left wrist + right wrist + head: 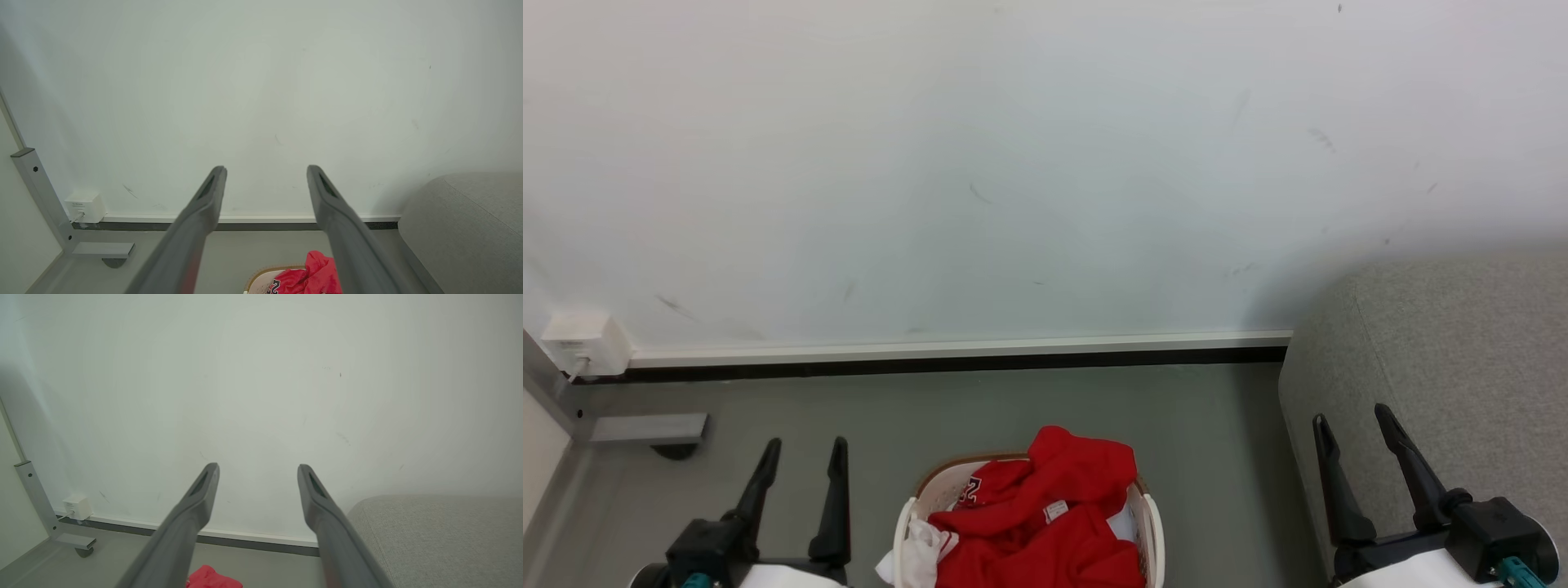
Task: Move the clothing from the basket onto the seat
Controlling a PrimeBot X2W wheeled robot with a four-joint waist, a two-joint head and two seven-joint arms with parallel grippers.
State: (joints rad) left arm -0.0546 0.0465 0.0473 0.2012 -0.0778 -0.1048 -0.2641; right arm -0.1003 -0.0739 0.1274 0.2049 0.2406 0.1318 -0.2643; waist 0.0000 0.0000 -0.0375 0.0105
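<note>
Red clothing (1045,514) with white patches is heaped in the white basket (1153,531) at the bottom centre of the head view, spilling above its brown rim. The light grey seat (1445,384) fills the right side. My left gripper (804,445) stands open to the left of the basket, empty. My right gripper (1352,416) is open in front of the seat's rounded corner, also empty. The left wrist view shows the clothing (314,277) and the basket (261,281) low between the fingers, with the seat (470,228) at right. In the right wrist view a red bit of clothing (212,577) peeks at the bottom beside the seat (441,535).
A white wall (1013,163) with a baseboard (956,351) runs across behind the grey floor (1013,408). A white socket box (584,343) sits at the far left above a grey metal frame foot (645,429) with a caster.
</note>
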